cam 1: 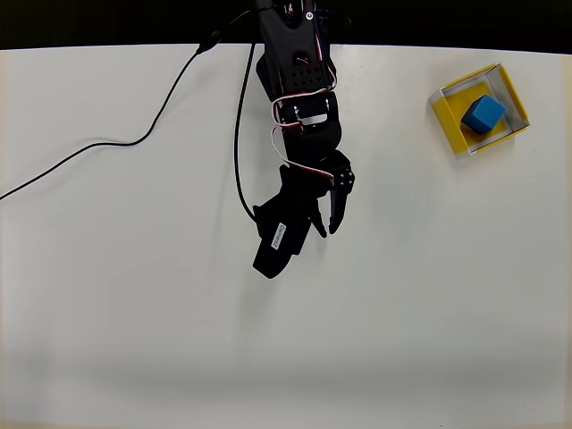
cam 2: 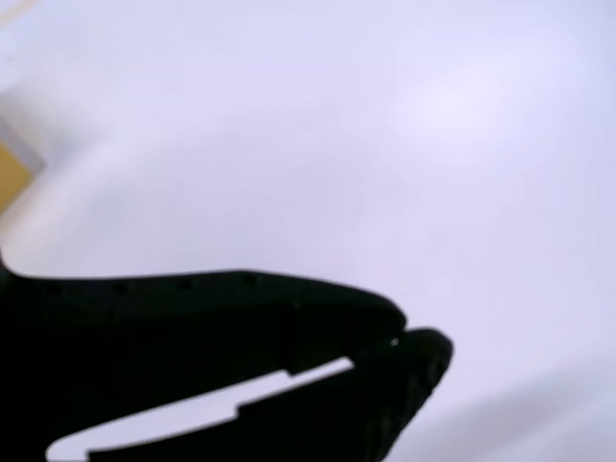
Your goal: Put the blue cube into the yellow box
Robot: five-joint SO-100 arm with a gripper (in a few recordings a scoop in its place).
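Reaching down over the white table (cam 1: 134,313) in the overhead view, the black arm holds its gripper (cam 1: 326,228) empty, well apart from the yellow box (cam 1: 447,112), where the bright-blue cube (cam 1: 483,113) sits tilted. In the wrist view, the fingertips (cam 2: 385,313) meet.

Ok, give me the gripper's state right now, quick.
Gripper: shut, fingertips touching in the wrist view, holding nothing. The blue cube already sits inside the yellow box, away from the gripper.
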